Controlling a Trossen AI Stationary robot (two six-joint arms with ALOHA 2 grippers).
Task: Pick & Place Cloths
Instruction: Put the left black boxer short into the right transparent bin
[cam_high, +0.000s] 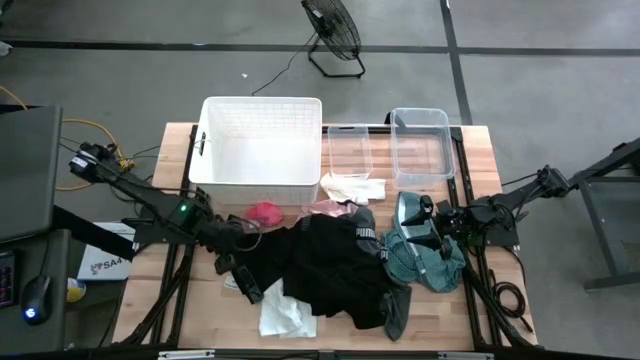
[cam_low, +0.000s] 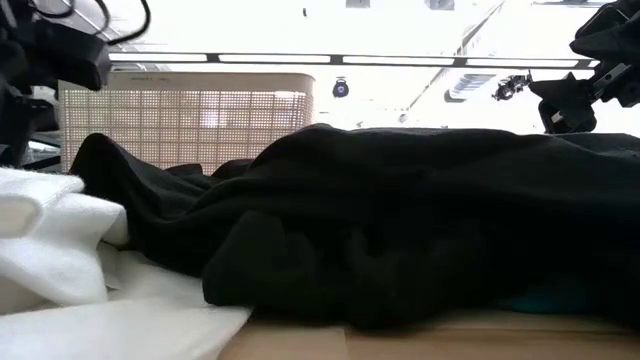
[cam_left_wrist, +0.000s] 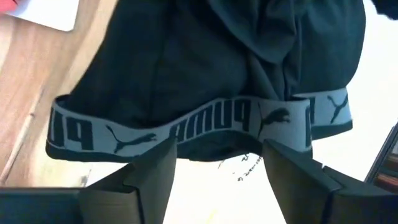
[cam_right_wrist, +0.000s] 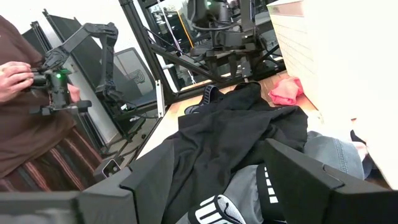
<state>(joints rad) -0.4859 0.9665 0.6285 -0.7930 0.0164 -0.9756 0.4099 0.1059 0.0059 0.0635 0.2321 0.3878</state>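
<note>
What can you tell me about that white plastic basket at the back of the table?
The white slatted plastic basket is rectangular, with latticed walls and floor and a solid rim. It stands upright at the table's far edge, looks empty, and has a small dark mark on its left rim. A small clear plastic tub sits beside it; a red-pink cloth lies just in front.

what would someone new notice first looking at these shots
The heap of black cloths sprawled across the middle of the table, filling most of the low view. Next, the empty white basket at the back of the table with two clear tubs to its right, and a red-pink cloth just in front of the basket. Both arms are over the table: the left gripper open at a grey waistband, the right gripper open over the teal-green cloth.
</note>
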